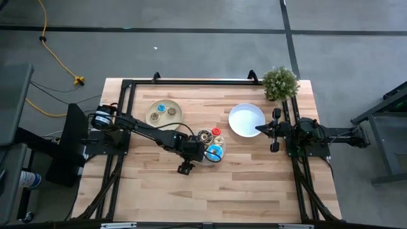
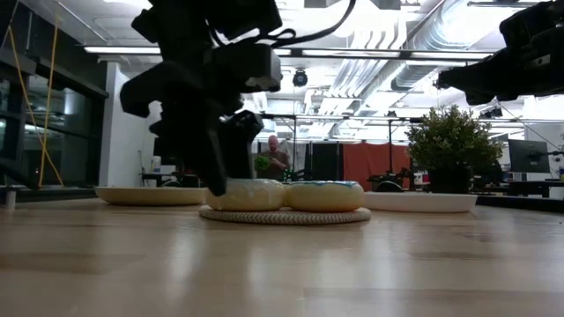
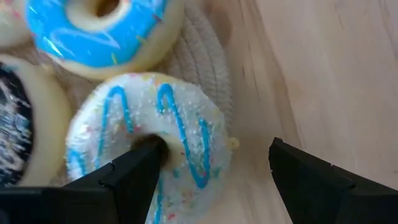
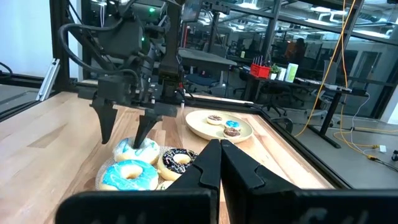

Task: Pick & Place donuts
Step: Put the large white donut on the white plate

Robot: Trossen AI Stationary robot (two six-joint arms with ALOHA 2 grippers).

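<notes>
Several toy donuts lie heaped on a round woven mat [image 1: 219, 145]: a white donut with blue stripes [image 3: 155, 124], a blue-iced one [image 3: 99, 31], a chocolate one [image 4: 180, 158] and a red one [image 1: 217, 131]. My left gripper [image 3: 214, 149] is open and low over the white striped donut. One finger is in its hole, and the other stands clear over bare table on the mat's near side. My right gripper [image 1: 259, 129] is shut and waits at the edge of the white plate [image 1: 245, 117]. My left gripper comes at the white striped donut from above, pointing down. One fingertip [image 3: 146, 158] reaches into the donut's hole [image 3: 163, 148]; whether it touches the ring I cannot tell. The other finger [image 3: 292, 168] stands apart from the outer wall. The donut lies flat on the mat.
A tan plate [image 1: 152, 117] with three small donuts sits left of the mat, toward the far side. A potted plant [image 1: 280, 83] stands at the far right corner. A black frame runs along the far, left and right edges. Bare wood lies across the near half.
</notes>
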